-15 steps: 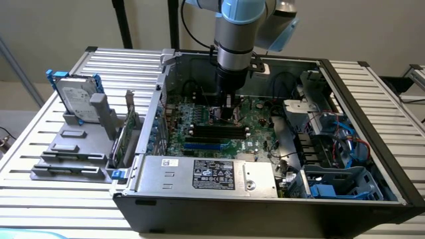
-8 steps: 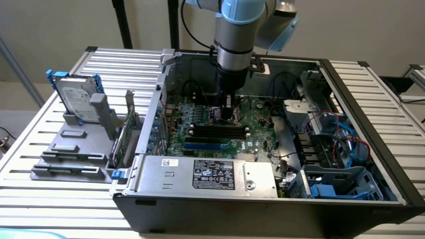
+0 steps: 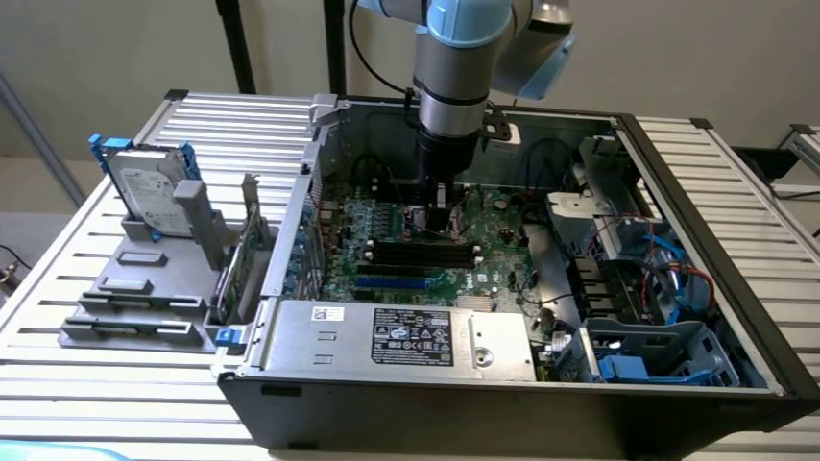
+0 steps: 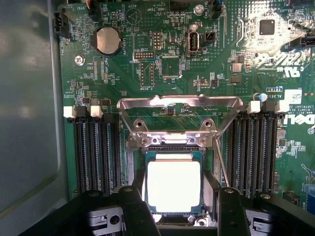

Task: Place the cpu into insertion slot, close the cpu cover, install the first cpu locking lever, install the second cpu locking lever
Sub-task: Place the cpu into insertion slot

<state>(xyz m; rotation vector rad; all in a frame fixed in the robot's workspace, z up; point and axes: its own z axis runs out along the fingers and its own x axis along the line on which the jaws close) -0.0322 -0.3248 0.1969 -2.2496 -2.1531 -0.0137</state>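
Now we see in the open computer case [image 3: 513, 413] the gripper [image 4: 179, 216], its jaws apart and holding nothing, the cpu cover [image 4: 179, 102] swung up, and between the jaws the cpu [image 4: 173, 184] lying flat in the insertion slot [image 4: 205, 167].

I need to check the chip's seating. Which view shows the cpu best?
The wrist view: the cpu faces the camera, its whole silver top visible between the fingers, beside the cpu cover. In the exterior view the gripper stands over that spot and hides it.
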